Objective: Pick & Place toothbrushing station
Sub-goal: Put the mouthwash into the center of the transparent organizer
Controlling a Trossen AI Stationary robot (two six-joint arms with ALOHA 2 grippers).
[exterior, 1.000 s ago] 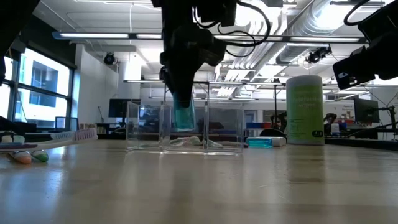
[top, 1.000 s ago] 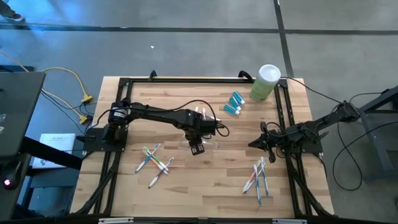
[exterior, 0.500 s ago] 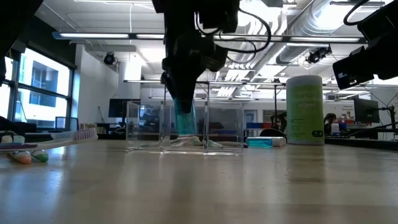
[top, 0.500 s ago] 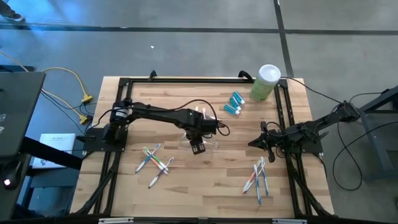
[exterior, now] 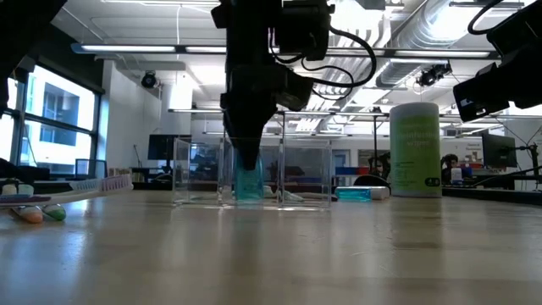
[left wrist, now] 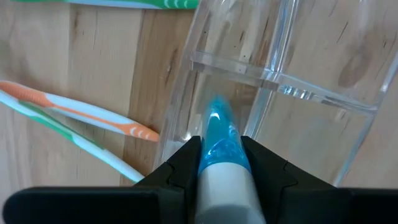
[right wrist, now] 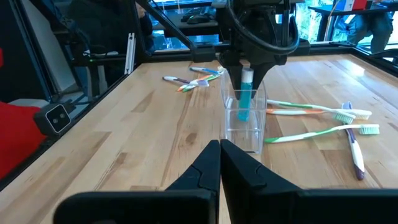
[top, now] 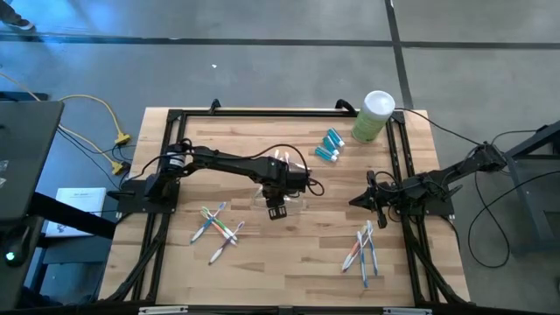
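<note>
The toothbrushing station's clear cup (top: 297, 206), split by see-through walls, stands at the table's middle and also shows in the low view (exterior: 301, 174) and right wrist view (right wrist: 247, 127). My left gripper (top: 276, 207) points down over it, shut on a blue white-capped tube (exterior: 249, 180) that reaches into one compartment. Three more blue tubes (top: 329, 146) lie at the far right. Toothbrushes lie in a left bunch (top: 219, 229) and a right bunch (top: 363, 249). My right gripper (top: 354, 201) waits shut at the right, low above the table. My left gripper pinches the tube between its two fingers (left wrist: 180, 168) at the upper, white-capped end (left wrist: 222, 167). The fingers come from above, pointing down. The tube hangs upright with its blue end (left wrist: 217, 127) low inside the cup's compartment; I cannot tell whether it touches the floor.
A tall pale-green canister with a white lid (top: 374, 116) stands at the far right corner. Black frame rails (top: 262, 112) run along the table's edges. Bare wood (top: 289, 262) lies between the two toothbrush bunches at the near side.
My left gripper has gone down with the blue tube. The tube stayed upright and its lower end has sunk from about mid-height of the clear cup to near its floor. The cup has kept its place.
</note>
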